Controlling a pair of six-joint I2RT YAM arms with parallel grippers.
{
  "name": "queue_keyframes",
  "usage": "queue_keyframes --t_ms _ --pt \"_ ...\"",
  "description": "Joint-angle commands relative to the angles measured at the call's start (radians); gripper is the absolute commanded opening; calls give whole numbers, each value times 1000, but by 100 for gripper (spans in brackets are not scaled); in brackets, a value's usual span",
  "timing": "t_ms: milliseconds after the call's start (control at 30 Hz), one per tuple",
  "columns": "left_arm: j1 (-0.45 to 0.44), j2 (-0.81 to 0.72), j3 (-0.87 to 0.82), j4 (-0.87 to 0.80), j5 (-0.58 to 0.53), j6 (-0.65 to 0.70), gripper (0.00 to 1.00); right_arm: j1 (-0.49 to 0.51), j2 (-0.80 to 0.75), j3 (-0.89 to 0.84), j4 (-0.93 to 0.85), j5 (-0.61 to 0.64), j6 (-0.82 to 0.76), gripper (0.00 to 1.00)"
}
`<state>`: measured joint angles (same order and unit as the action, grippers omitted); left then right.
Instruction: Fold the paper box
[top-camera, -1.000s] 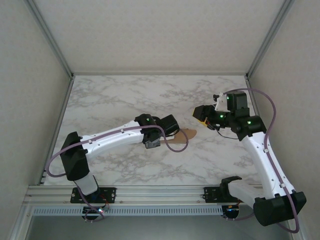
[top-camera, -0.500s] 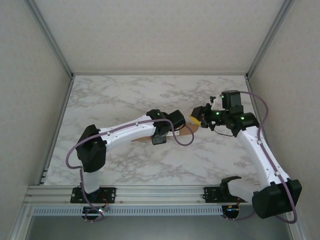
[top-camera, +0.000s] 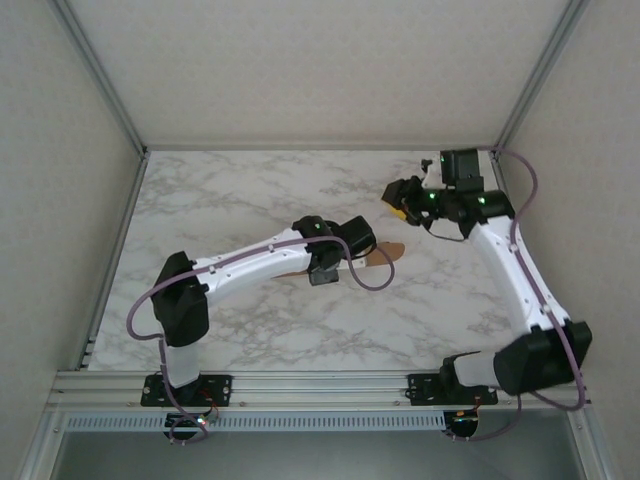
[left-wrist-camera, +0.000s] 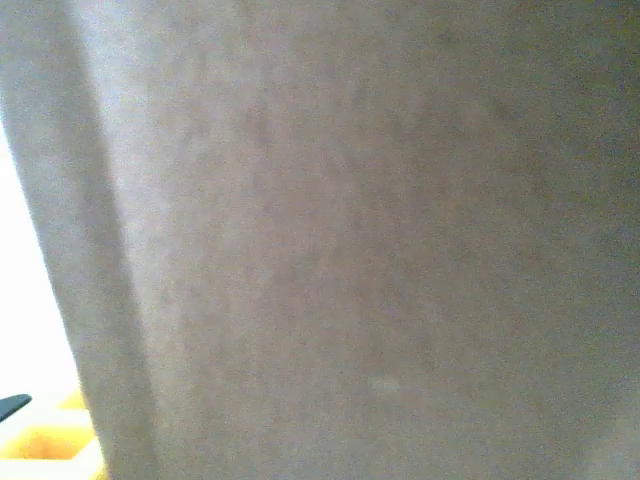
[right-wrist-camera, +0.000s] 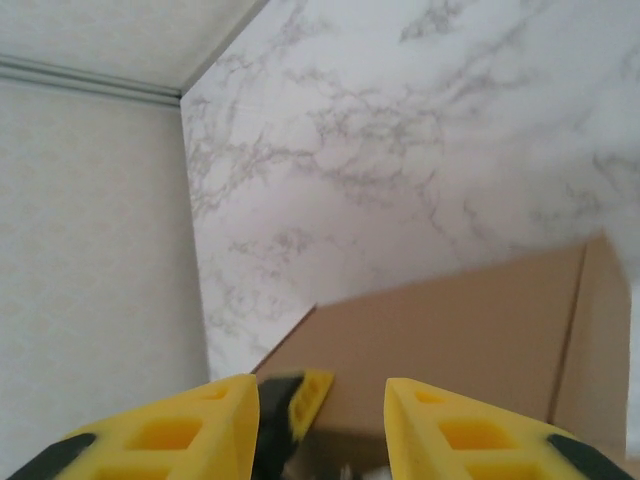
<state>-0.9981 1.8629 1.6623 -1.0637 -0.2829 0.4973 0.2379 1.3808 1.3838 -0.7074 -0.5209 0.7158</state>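
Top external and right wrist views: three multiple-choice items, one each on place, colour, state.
1. Where is the plain brown cardboard paper box? A) far left corner B) mid marble table, under the left arm C) on the front rail
2. Colour of the right gripper's fingers? A) blue B) red C) yellow
3. Those fingers are: A) apart, empty B) clamped on the box C) pressed on a wall
B, cardboard pokes out beside the arm; C, right wrist view shows yellow; A, open gap between them.
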Motion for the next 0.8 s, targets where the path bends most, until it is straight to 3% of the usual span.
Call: queue_keyframes --t_ms 0,100,200,400,533,767 --pt "-22 -69 -8 -51 -7 3 57 -3 178 93 -14 -40 -182 31" --pt "-24 -88 -30 -50 -18 9 57 17 373 235 -136 -159 -325 21" --pt "-24 -101 -20 -39 -16 18 56 66 495 282 -199 -265 -415 19" --pt "-2 -120 -49 18 2 38 50 158 645 323 -318 -223 -551 19" --pt "20 -150 -86 91 56 48 47 168 695 334 -341 -236 -589 20" --pt "54 -177 -144 172 105 58 45 201 746 316 -377 -259 -644 13"
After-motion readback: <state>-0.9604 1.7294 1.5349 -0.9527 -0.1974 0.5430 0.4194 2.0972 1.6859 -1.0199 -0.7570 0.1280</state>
